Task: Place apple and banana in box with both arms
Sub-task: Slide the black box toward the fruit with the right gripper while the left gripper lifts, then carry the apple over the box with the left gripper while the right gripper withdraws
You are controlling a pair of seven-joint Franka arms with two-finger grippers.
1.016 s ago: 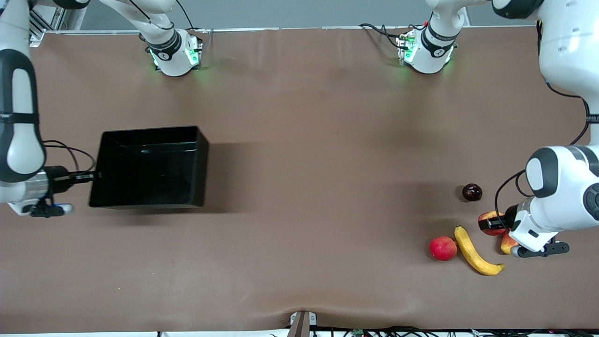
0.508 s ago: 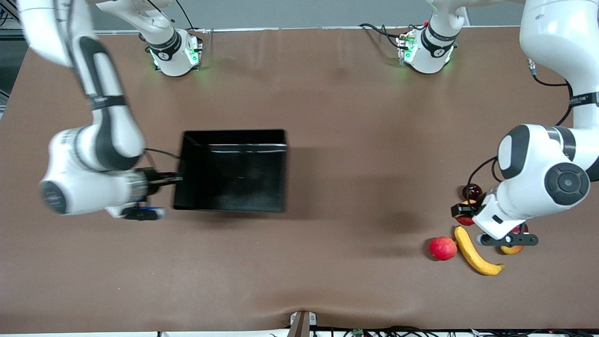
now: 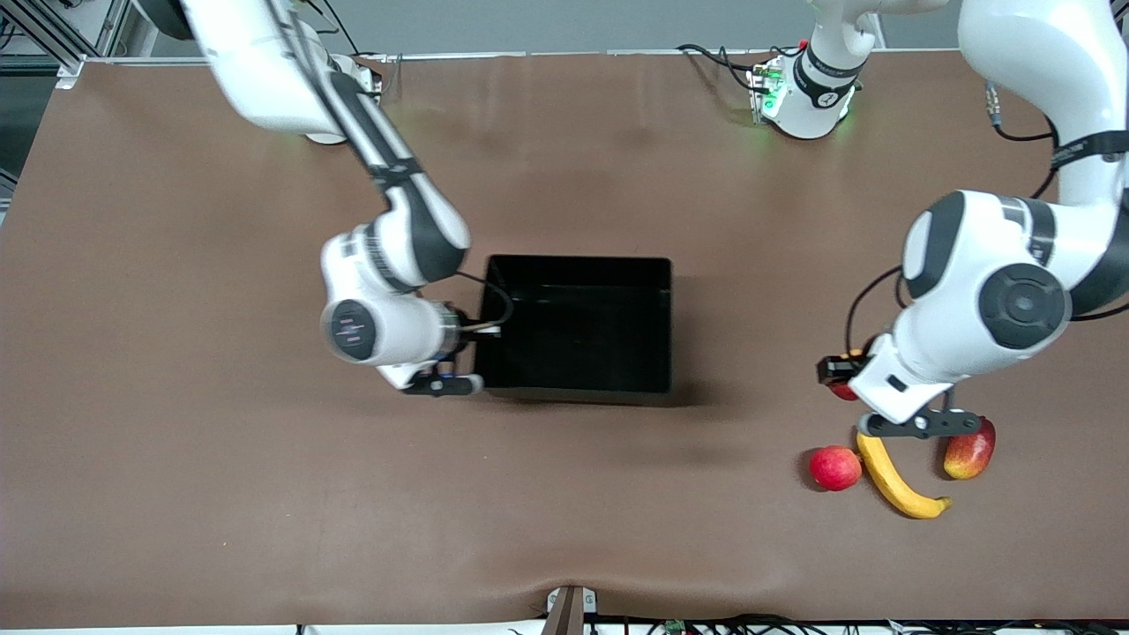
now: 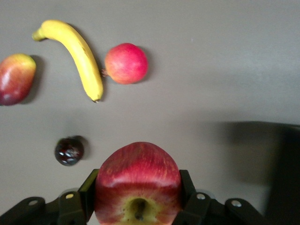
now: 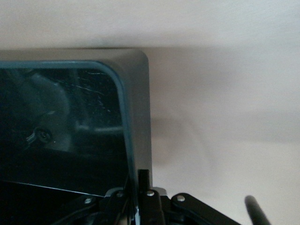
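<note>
Brown table (image 3: 220, 494): left jaws grip apple (image 4: 138, 183) above banana (image 3: 895, 476), mango (image 3: 968, 451); right jaws pinch box (image 3: 578, 322) wall.

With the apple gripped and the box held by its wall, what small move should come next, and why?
Probably carry the apple, gripped in the left claw, toward the box. The right claw is shut on the box's wall near mid-table, and the box looks empty. The banana lies on the table, ungrabbed.
</note>
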